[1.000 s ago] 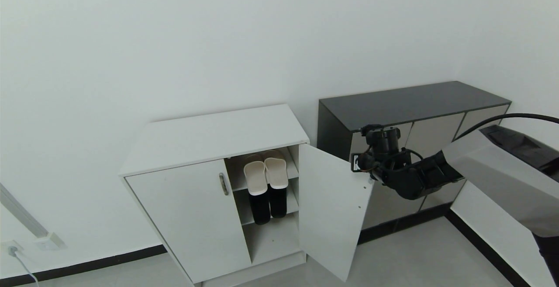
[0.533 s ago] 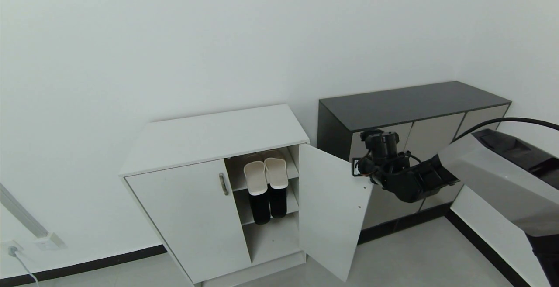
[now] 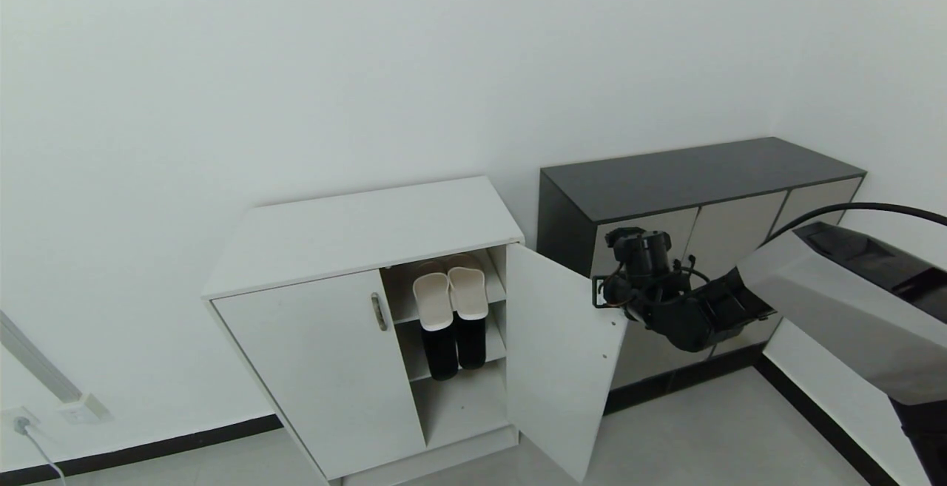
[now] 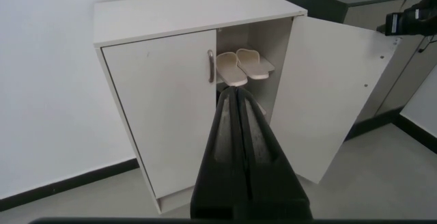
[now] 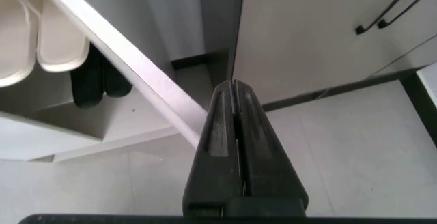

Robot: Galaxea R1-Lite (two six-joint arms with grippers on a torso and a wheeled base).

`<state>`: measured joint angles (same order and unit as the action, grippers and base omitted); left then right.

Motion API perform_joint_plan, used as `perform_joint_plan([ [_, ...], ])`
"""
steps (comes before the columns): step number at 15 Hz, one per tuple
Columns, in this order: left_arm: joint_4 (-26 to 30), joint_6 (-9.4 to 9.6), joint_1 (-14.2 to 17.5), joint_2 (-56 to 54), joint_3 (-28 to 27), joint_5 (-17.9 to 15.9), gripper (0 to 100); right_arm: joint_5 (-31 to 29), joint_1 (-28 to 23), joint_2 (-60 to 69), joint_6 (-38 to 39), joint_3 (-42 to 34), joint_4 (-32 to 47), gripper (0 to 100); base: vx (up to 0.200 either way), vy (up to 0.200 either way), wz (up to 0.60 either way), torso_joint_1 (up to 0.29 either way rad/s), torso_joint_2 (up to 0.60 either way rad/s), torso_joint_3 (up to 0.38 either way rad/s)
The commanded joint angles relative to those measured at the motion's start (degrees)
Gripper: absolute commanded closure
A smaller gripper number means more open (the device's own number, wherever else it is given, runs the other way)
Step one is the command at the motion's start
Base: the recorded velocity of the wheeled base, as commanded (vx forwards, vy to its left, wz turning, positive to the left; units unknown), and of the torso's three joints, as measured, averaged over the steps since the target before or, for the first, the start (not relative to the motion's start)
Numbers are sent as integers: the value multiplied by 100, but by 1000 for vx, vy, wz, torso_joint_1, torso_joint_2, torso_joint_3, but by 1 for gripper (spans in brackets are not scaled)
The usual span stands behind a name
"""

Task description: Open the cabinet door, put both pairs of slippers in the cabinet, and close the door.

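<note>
Far left, low on the white wall (image 3: 296, 64): a wall socket (image 3: 21, 421) with a lead plugged in. Left gripper (image 4: 235, 93) hangs well back from the white cabinet (image 3: 355, 231), pointed at it, fingers pressed together, holding nothing. Cabinet's left door (image 3: 318, 368) is closed, with a small metal handle (image 3: 379, 311) at its inner edge. Both pairs are inside the open right half: cream slippers (image 3: 450, 295) on the upper shelf, black slippers (image 3: 455, 349) on the shelf below, heels toward the front. They look light and soft; the cream heels seem to reach the shelf's front edge, so they may catch the door. Right door (image 3: 558, 368) stands swung out on its hinges. It is a thin, stiff, smooth panel, likely light and easy to swing. Best contact is probably its outer face near the free edge, pushed rather than pinched. Right gripper (image 5: 233, 87) sits at that free edge, fingers closed together and empty; actual contact unclear. Right of it, a dark-topped sideboard (image 3: 688, 171) stands close, leaving tight room behind the door. Pale smooth floor (image 3: 703, 434).
</note>
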<state>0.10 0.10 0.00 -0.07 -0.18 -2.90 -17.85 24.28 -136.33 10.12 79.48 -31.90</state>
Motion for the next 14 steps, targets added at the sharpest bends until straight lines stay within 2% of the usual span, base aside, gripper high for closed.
perform_joint_plan([
  [1,-1,-1,0,7,1,0,100,1,138,150,69,-126,0,100,0,0,0,0,0,0],
  [8,-1,-1,0,7,1,0,100,-17,824,344,60,-636,-237,100,0,0,0,0,0,0],
  [14,-1,-1,0,7,1,0,100,-17,1404,590,96,-776,-352,100,0,0,0,0,0,0],
])
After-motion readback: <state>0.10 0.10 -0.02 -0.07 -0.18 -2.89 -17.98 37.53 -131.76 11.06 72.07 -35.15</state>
